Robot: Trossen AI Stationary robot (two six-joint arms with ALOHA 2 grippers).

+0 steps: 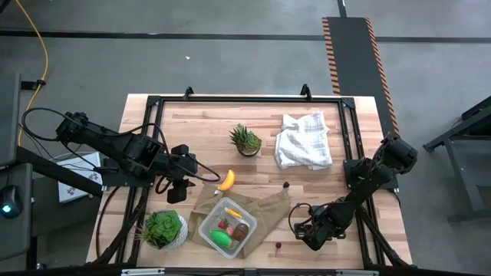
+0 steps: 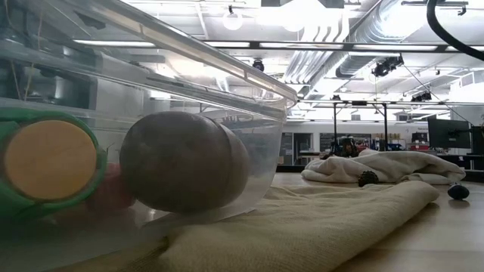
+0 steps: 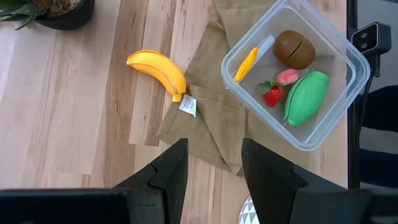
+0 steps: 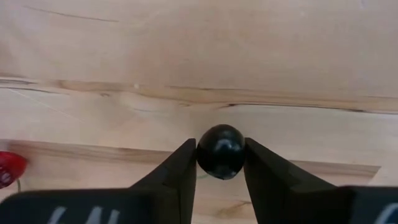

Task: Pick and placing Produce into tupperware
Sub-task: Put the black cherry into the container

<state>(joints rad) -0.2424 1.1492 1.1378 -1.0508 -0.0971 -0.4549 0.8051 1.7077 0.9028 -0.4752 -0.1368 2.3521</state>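
The clear tupperware sits on a flat brown bag and holds a brown kiwi, a green oval, a red strawberry and a yellow-orange piece. A yellow banana lies on the wood beside the bag. My left gripper hangs open and empty above the bag's edge, near the banana. My right gripper is down at the table's near right, shut on a small dark round piece. My right gripper pinches the small dark round piece between its two fingers, one on each opposite side. The fingers come steeply from above, pointing down at the wooden top. Whether the piece still rests on the wood, I cannot tell.
A small red piece lies near the front edge, and another dark piece by the bag's far corner. A white cloth and a spiky plant stand at the back; a leafy plant in a white pot is left of the tupperware.
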